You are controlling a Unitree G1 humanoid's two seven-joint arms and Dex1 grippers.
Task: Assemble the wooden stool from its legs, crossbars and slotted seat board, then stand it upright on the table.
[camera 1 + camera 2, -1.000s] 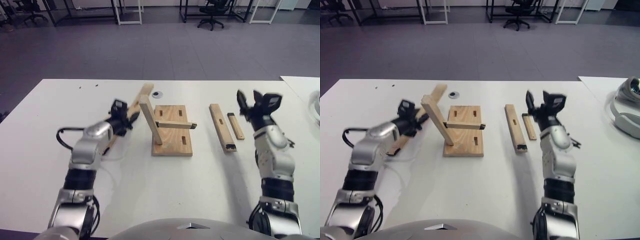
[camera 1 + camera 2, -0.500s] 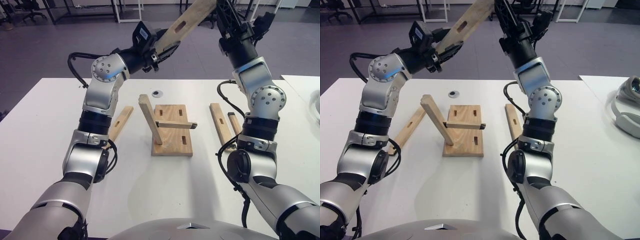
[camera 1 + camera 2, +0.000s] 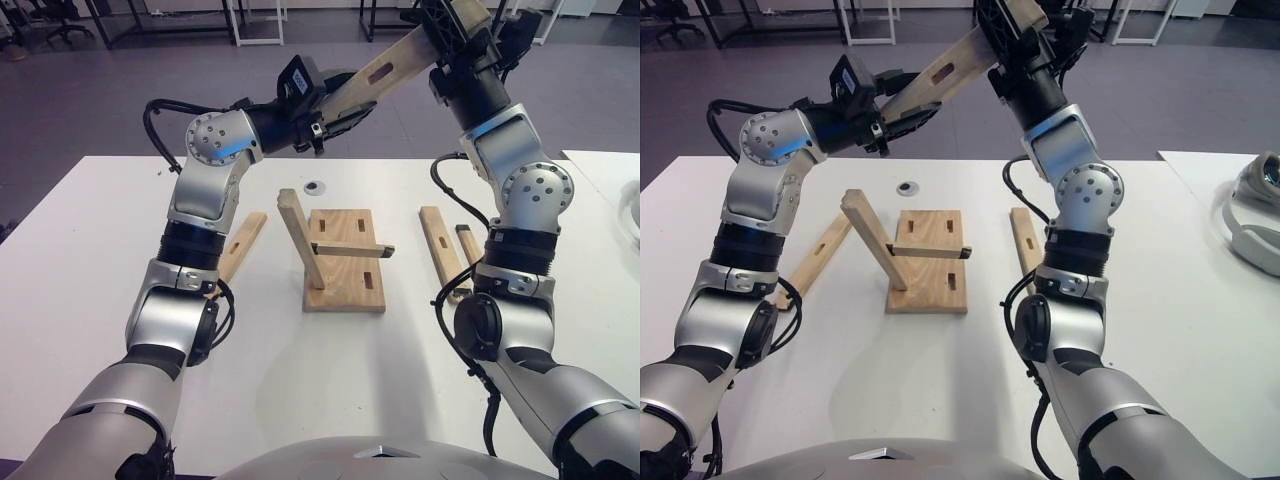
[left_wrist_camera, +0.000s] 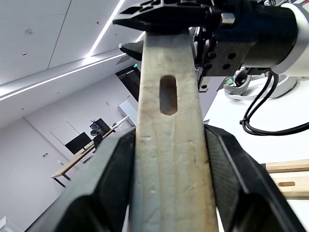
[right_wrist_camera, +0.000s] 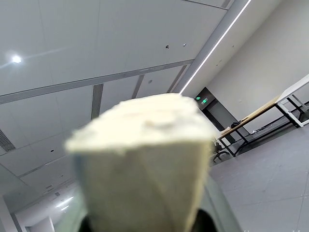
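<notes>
Both arms, which a second ago sat low at the table (image 3: 80, 260), are now raised into the upper middle of the frame with a slotted leg (image 3: 395, 62) carried between them. It has sunk and shifted a little to the right in the last half second. The left gripper (image 3: 335, 95) is clamped on the leg's lower end, its fingers (image 4: 113, 188) pressed against both flanks. The right gripper (image 3: 452, 35), which earlier hung wide open over the parts at the right, is closed on the upper end. The seat board (image 3: 350, 290) lies unmoved at the centre of the table, with one leg (image 3: 298, 235) leaning up out of a slot and a crossbar (image 3: 352, 250) running from it across the board. Another leg (image 3: 242, 240) lies just left of the board, and a further leg (image 3: 438, 250) and a short crossbar (image 3: 470, 250) lie to its right. The lift looks like a regrasp or handover in the air. The second leg is therefore in hand but not fitted, and most of the assembly remains.
</notes>
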